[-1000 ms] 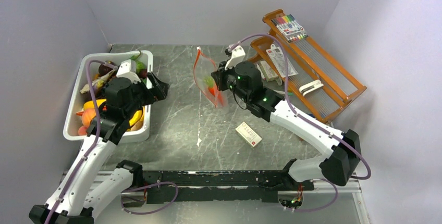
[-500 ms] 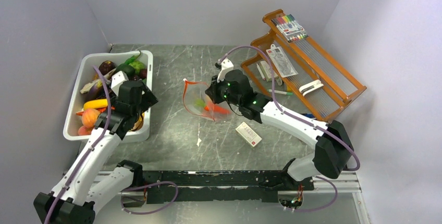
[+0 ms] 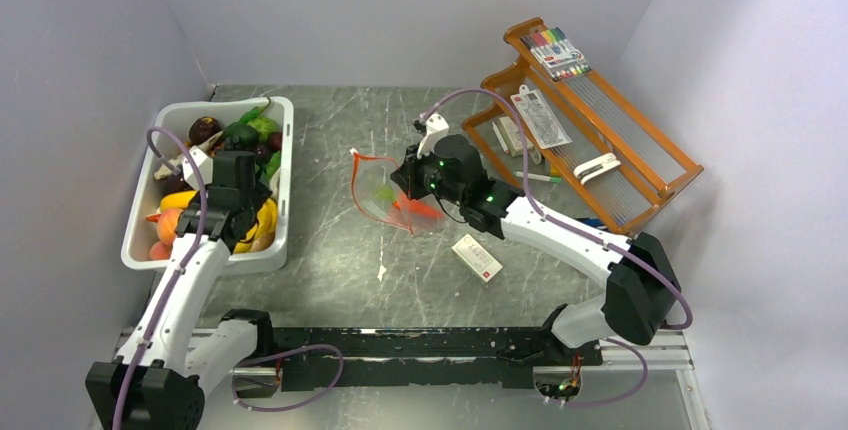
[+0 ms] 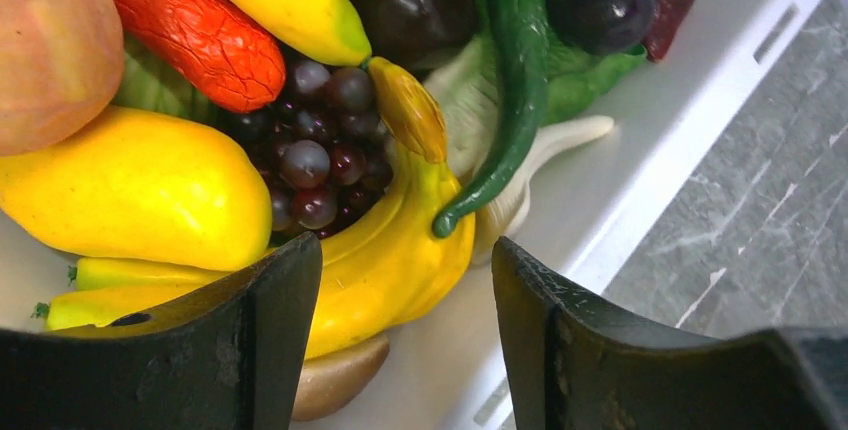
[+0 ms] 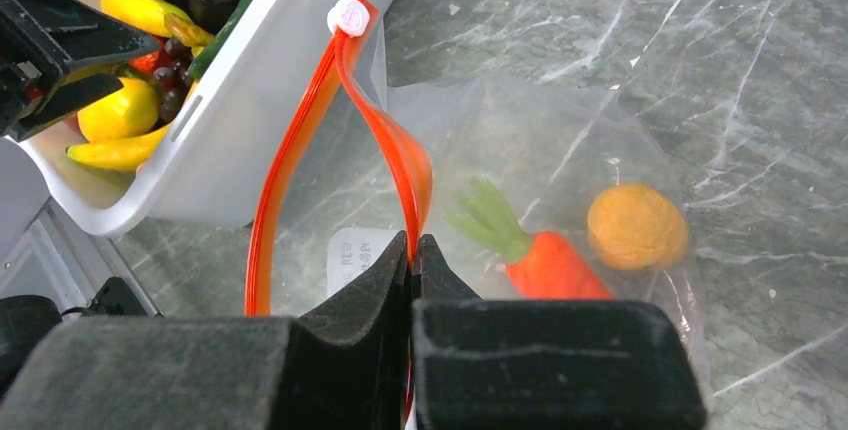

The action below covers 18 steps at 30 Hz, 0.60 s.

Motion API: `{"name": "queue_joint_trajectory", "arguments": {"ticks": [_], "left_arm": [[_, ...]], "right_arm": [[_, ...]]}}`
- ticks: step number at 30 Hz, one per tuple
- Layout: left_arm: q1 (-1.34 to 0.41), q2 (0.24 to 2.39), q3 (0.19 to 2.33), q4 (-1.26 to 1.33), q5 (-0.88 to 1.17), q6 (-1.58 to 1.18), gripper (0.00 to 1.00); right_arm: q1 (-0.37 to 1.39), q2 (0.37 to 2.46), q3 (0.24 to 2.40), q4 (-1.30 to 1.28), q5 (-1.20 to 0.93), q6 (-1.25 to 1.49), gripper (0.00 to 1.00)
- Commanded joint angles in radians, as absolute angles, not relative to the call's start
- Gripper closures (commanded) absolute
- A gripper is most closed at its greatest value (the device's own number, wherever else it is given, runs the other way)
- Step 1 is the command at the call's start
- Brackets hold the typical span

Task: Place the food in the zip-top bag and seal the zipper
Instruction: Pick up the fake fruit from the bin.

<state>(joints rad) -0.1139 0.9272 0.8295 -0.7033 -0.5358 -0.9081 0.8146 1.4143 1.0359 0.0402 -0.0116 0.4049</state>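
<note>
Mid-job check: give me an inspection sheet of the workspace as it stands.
Surface: grey marbled table.
Job's things: zip-top bag mouth open, zipper unsealed; carrot and orange fruit inside; remaining food in white tub.
Clutter: white-and-red box; wooden rack with marker pack.
Tools: left tool open over the tub's food; right tool shut on zipper.
Cables: purple cables along both arms, no snag seen.
Surroundings: plain walls, nothing else seen.

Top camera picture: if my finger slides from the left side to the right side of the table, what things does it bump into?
Tub → bag → box → rack.
</note>
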Motion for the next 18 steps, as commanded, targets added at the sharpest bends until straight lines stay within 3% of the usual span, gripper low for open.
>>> {"name": "queue_joint_trajectory", "arguments": {"ticks": [1,9,18], "left_arm": [[-0.063,0.951,0.834,-0.634,-0.526,-0.893,0.38],[0.027,1.037,0.84,-0.512,-0.466,-0.844,0.48],[0.04,1.137,0.857,-0.469,-0.408,-0.85,0.49]], "right_arm": [[0.812,1.384,1.021,0.077,-0.015,0.414,1.0],[0.812,1.395,1.032,0.07,-0.025,0.409,1.0],[0.813,1.41,1.086,0.029,-0.034,0.39,1.0]]}}
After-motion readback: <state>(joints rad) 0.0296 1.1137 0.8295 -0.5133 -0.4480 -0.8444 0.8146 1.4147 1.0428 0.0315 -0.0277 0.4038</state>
